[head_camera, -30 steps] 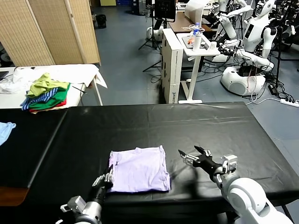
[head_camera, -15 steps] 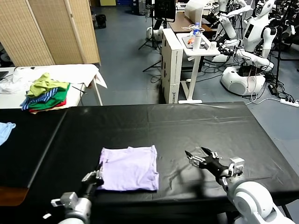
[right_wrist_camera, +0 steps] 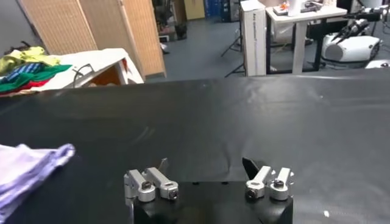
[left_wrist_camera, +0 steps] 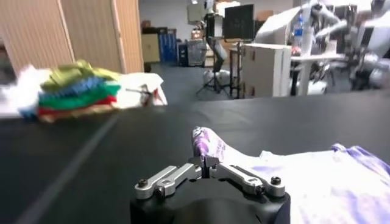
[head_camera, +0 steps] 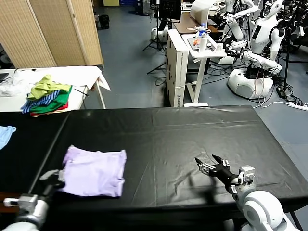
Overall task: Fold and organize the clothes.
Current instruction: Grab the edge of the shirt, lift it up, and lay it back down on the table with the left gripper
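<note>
now, folded pale lavender thin-fabric t-shirt [head_camera: 94, 172] lies at the black table's [head_camera: 192, 139] near left.
head view: left gripper [head_camera: 54, 177] pinches its corner. left wrist view: jaws pressed on cloth. right wrist view: right gripper [right_wrist_camera: 207, 175] spread wide, apart.

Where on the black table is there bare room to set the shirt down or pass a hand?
Bare: the table between the folded lavender T-shirt and the open right gripper, and all along the far edge. Crowded: the near left corner, where the left gripper is shut on the shirt's edge, with the light blue garment at the left edge.
</note>
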You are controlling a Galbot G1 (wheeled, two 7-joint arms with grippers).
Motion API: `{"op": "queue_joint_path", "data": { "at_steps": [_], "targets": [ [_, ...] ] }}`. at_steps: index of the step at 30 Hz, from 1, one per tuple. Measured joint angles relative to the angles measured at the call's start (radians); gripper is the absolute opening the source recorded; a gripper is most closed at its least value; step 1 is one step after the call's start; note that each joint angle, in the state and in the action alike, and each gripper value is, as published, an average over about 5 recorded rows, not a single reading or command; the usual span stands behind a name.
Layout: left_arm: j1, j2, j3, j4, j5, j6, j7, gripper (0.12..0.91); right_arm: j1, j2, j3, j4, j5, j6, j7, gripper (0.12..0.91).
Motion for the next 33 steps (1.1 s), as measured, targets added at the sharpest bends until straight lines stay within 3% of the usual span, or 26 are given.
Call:
{"op": "queue_joint_path", "data": {
  "at_steps": [3,6,12,17,21,28,33],
  "targets": [
    [0.043,0.046,-0.077,-0.022,-0.011,0.001,-0.007,0.165,0.006,0.007,-0.009,-0.004,-0.004,0.001,0.000,0.907],
    [0.072,0.063,-0.128,-0.052,0.004,0.012,-0.035,0.165,0.008,0.011,-0.018,-0.006,-0.011,0.002,-0.001,0.907],
    [0.074,0.028,-0.106,-0.173,0.011,0.090,-0.127,0.165,-0.011,0.012,-0.022,0.003,-0.030,0.002,-0.005,0.907],
    [0.035,-0.048,0.049,-0.278,-0.083,0.151,-0.183,0.165,-0.036,0.012,-0.002,0.021,-0.037,0.002,-0.005,0.907],
    [-0.012,-0.127,0.213,-0.306,-0.153,0.164,-0.206,0.165,-0.065,0.022,0.020,0.037,-0.053,0.001,-0.004,0.907],
    [-0.102,-0.276,0.470,-0.231,-0.074,0.137,-0.200,0.165,-0.113,0.047,0.030,0.067,-0.083,-0.005,-0.003,0.907],
    [-0.146,-0.353,0.571,-0.135,-0.016,0.124,-0.196,0.165,-0.108,0.043,0.015,0.088,-0.036,-0.030,0.001,0.907]
  ]
}}
